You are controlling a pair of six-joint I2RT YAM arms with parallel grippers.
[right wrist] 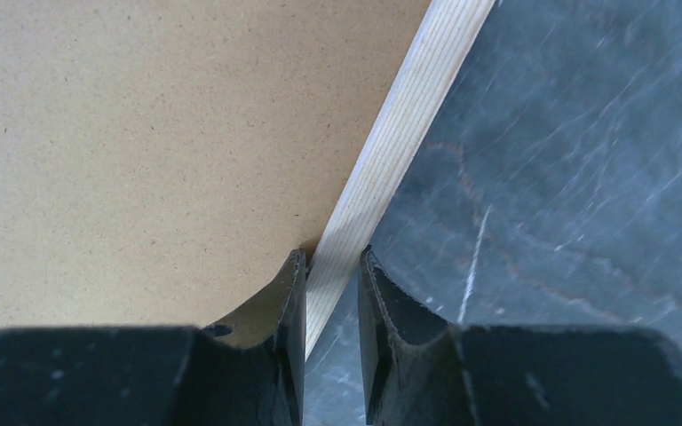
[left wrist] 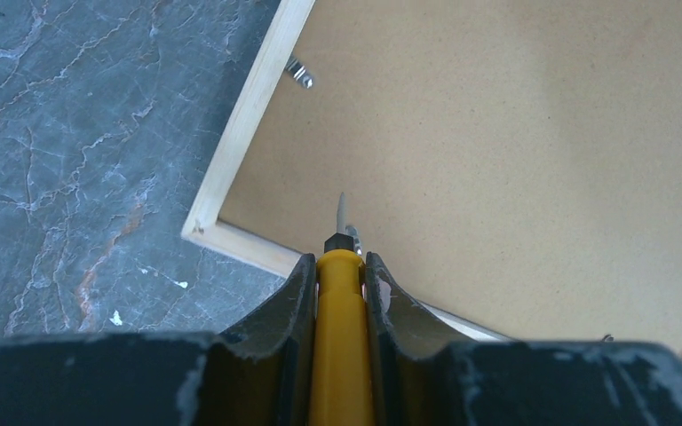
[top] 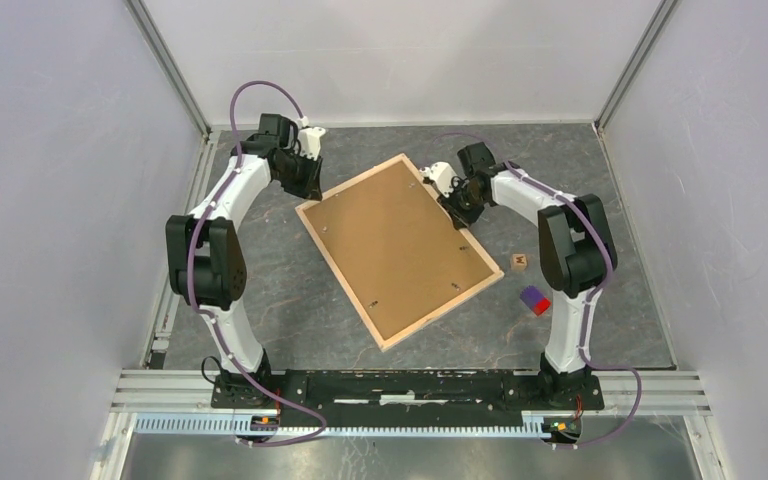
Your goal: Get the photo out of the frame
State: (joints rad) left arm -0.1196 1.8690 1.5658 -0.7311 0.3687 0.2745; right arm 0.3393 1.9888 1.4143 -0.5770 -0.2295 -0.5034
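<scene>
The frame (top: 442, 312) lies face down in the middle of the table, with its brown backing panel (top: 395, 245) up and pale wood edges around it. The photo is hidden beneath the panel. My left gripper (top: 305, 190) is at the frame's far-left corner, shut on a yellow-handled screwdriver (left wrist: 342, 337). Its metal tip (left wrist: 341, 209) points over the panel just inside the corner, and a small clip (left wrist: 300, 74) sits further along the edge. My right gripper (right wrist: 331, 262) is at the far-right side (top: 457, 215), its jaws closed on either side of the frame's wood edge (right wrist: 408, 115).
A small wooden cube (top: 519, 262) and a red-and-blue block (top: 534, 300) lie on the grey marbled table right of the frame. Small clips (top: 457, 287) show near the frame's near end. White walls and metal posts enclose the table.
</scene>
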